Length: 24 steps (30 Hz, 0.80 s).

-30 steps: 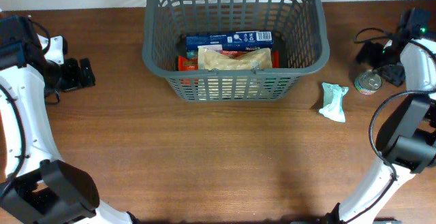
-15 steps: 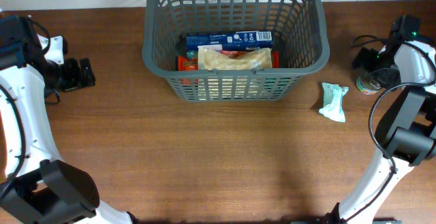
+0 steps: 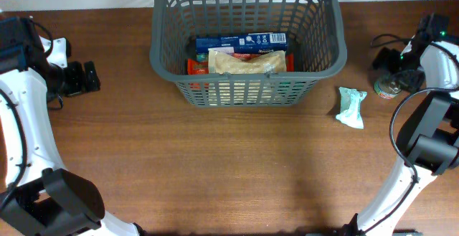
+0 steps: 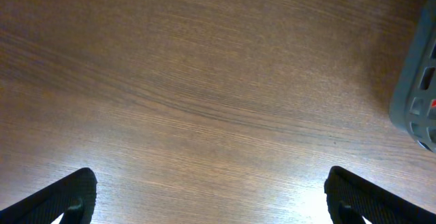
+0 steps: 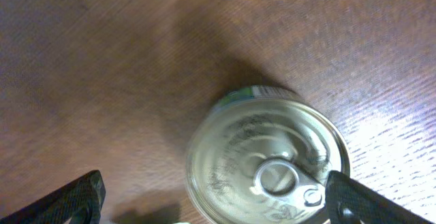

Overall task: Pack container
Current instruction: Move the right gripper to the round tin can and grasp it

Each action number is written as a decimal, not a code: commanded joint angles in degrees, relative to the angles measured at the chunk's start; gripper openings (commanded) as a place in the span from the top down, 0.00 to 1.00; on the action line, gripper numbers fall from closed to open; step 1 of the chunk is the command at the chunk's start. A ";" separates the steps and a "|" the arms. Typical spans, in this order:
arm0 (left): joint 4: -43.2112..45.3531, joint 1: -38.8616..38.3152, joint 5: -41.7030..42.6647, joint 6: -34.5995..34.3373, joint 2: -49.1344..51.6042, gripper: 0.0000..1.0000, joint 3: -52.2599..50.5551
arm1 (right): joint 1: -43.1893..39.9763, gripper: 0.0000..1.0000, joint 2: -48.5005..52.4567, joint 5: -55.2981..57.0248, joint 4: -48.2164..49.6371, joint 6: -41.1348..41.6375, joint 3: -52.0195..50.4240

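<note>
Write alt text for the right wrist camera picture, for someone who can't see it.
A small tin can with a pull-tab lid stands upright on the brown wooden table, seen from directly above. The right hand hangs over it, open, one dark fingertip at each lower corner.

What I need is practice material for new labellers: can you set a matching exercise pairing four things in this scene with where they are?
Things:
1. tin can
2. pale green packet
3. blue box
4. left end effector

Places:
a. inside the basket, toward its back
b. lying flat just right of the basket
c. upright near the right edge of the table
d. at the far left, over bare wood

Pairs: 1-c, 2-b, 3-a, 4-d
</note>
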 commanded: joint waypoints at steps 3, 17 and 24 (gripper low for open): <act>-0.04 0.24 0.61 -0.52 -1.05 0.01 -0.31 | -0.63 0.00 -0.39 -1.38 -0.98 -0.57 3.65; -0.04 0.24 0.63 -0.52 -1.05 0.01 -0.31 | -1.38 0.01 -0.35 3.67 -2.16 -1.88 3.56; -0.04 0.24 0.63 -0.52 -1.05 0.01 -0.31 | -1.27 0.01 -0.24 6.19 -2.08 -1.88 1.25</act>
